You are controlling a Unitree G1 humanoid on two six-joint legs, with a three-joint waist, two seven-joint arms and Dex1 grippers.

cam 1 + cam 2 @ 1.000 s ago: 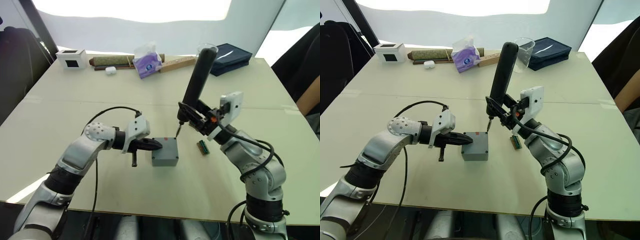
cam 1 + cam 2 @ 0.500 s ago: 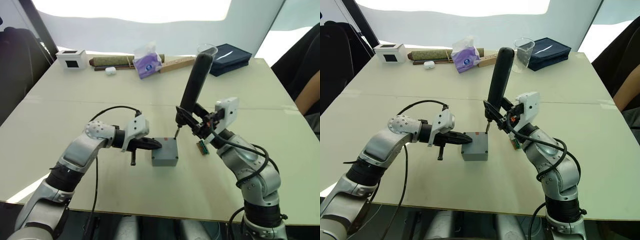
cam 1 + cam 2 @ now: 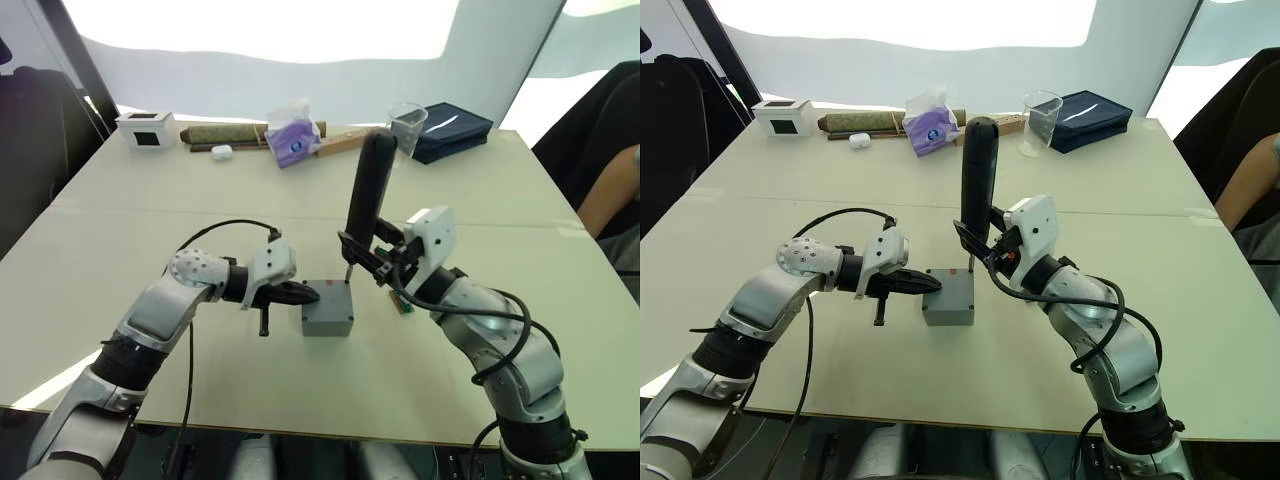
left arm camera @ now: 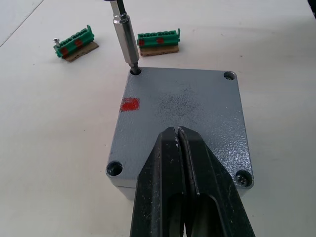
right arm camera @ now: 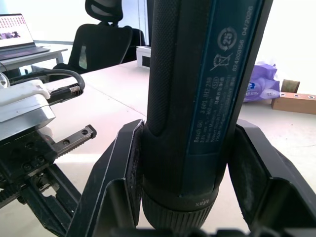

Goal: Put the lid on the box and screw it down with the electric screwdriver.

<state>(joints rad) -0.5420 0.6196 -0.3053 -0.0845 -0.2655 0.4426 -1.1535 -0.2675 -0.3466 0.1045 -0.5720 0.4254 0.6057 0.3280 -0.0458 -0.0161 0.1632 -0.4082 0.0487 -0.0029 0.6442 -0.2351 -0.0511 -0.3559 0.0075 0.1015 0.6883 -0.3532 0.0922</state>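
Right claw (image 5: 187, 163) clamps the screwdriver (image 3: 368, 190), whose label reads "Bosch GO" and "04/2026". Its bit sits in a corner hole of the grey lid (image 4: 182, 98), red mark near that corner, closing the box (image 3: 328, 310) mid-table. Left claw (image 4: 181, 197), fingers together, presses the lid at 9 o'clock. Since before, the screwdriver stands more upright.
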